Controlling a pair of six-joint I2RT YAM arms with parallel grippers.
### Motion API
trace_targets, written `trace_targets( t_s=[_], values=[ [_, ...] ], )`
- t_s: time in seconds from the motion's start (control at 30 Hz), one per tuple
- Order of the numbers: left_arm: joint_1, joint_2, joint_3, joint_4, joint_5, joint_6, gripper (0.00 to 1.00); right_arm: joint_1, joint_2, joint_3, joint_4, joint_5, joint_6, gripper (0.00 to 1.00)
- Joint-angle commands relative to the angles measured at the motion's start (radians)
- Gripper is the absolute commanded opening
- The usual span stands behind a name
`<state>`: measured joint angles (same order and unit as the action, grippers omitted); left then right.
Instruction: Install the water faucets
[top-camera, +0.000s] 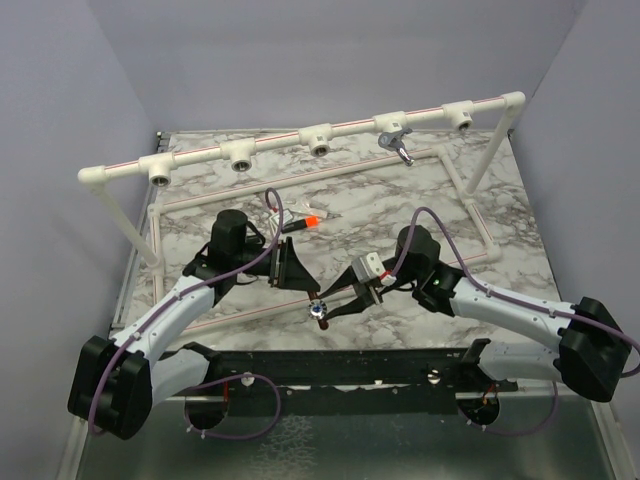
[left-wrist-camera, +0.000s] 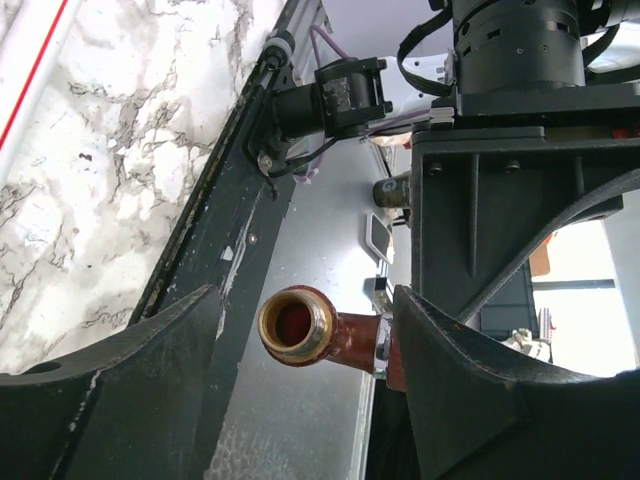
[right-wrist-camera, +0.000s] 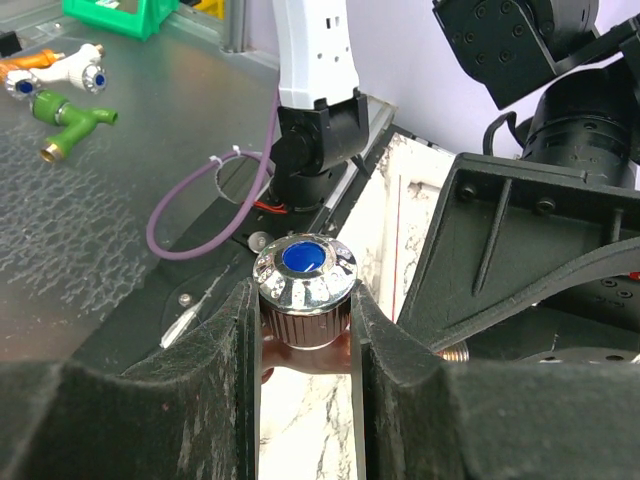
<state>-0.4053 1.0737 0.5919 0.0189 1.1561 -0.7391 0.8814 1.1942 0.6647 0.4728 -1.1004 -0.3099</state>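
Note:
The copper-coloured faucet (top-camera: 320, 313) hangs near the table's front edge between the two arms. My right gripper (top-camera: 338, 303) is shut on its ribbed knob, which has a chrome cap with a blue dot (right-wrist-camera: 305, 272); my right gripper (right-wrist-camera: 305, 335) has its pads on both sides of the knob. In the left wrist view the faucet's brass threaded mouth (left-wrist-camera: 295, 325) sits between the wide-apart fingers of my left gripper (left-wrist-camera: 305, 300), about midway. My left gripper (top-camera: 308, 288) is open. The silver faucet (top-camera: 400, 145) hangs from a tee on the white pipe rail.
The white pipe frame (top-camera: 240, 152) with several tee fittings stands along the back and sides of the marble table (top-camera: 480, 200). A marker pen with an orange cap (top-camera: 308, 220) lies behind the left gripper. Green and white plastic taps (right-wrist-camera: 70, 110) lie on the bench beyond the black front rail (top-camera: 330, 365).

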Motion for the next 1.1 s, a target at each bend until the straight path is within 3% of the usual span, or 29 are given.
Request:
trace_targets(
  t_s=[0.0, 0.4, 0.47, 0.53, 0.57, 0.8, 0.9, 1.07],
  values=[
    [-0.010, -0.016, -0.015, 0.068, 0.046, -0.033, 0.69, -0.008, -0.008, 0.016, 0.059, -0.057, 0.027, 0.01],
    [-0.016, -0.011, -0.027, 0.118, 0.068, -0.077, 0.37, -0.011, -0.025, -0.009, 0.063, -0.038, 0.023, 0.00],
    [-0.018, -0.010, -0.028, 0.122, 0.071, -0.081, 0.27, -0.012, -0.030, -0.012, 0.057, -0.027, 0.017, 0.00],
    [-0.020, -0.007, -0.029, 0.122, 0.071, -0.080, 0.05, -0.013, -0.036, -0.017, 0.054, -0.013, 0.012, 0.01],
    [-0.021, -0.006, -0.029, 0.117, 0.070, -0.079, 0.00, -0.013, -0.040, -0.021, 0.050, -0.003, 0.008, 0.01],
    [-0.020, -0.005, -0.017, 0.094, 0.045, -0.077, 0.00, -0.013, -0.053, -0.001, -0.052, 0.047, -0.021, 0.01],
    [-0.018, -0.001, -0.017, 0.097, 0.019, -0.087, 0.00, -0.012, -0.073, -0.007, -0.081, 0.089, -0.021, 0.19],
    [-0.017, 0.002, -0.035, 0.158, -0.019, -0.146, 0.00, -0.012, -0.131, -0.045, -0.094, 0.155, -0.005, 0.41]
  ],
)
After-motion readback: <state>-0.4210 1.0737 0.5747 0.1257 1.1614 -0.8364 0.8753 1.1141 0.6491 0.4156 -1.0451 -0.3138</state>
